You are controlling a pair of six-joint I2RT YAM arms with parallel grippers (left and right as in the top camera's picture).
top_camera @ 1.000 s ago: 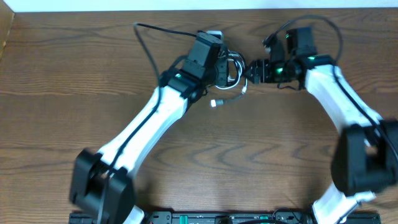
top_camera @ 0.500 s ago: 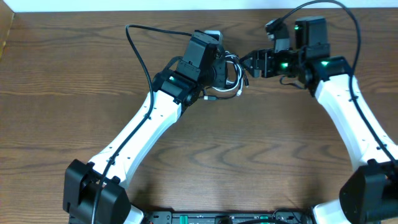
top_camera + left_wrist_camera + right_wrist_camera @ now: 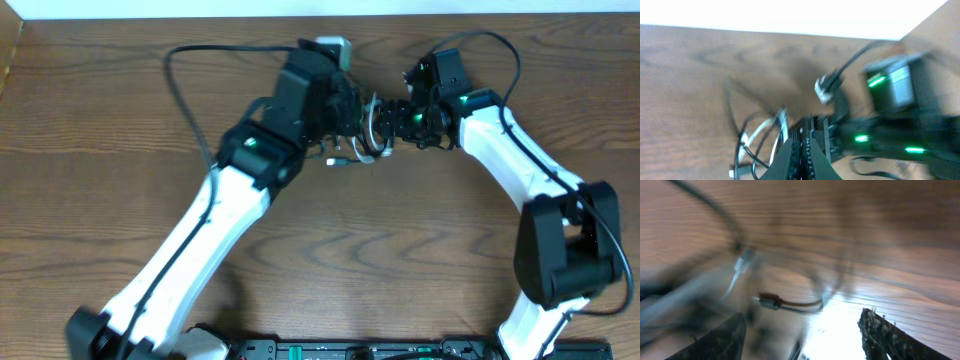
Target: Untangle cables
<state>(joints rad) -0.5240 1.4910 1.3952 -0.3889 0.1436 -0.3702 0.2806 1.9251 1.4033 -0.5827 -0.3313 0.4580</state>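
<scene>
A tangle of black and white cables (image 3: 368, 130) hangs between my two grippers at the far middle of the table. A loose end with a white connector (image 3: 339, 160) dangles below it. My left gripper (image 3: 352, 114) is shut, apparently pinching a strand of the tangle; in the left wrist view its fingers (image 3: 790, 159) are pressed together beside the cable loops (image 3: 756, 137). My right gripper (image 3: 394, 118) is open just right of the tangle. The blurred right wrist view shows its fingers (image 3: 875, 330) wide apart with a brownish cable (image 3: 790, 302) in front.
A white block (image 3: 336, 46) is part of my left wrist. A cable end with a white connector (image 3: 826, 88) shows above my left fingers. The right arm's dark body with green lights (image 3: 892, 85) is close on the right.
My left arm has risen with the tangle. My right gripper has moved left and down, closing in on the tangle's right side.
</scene>
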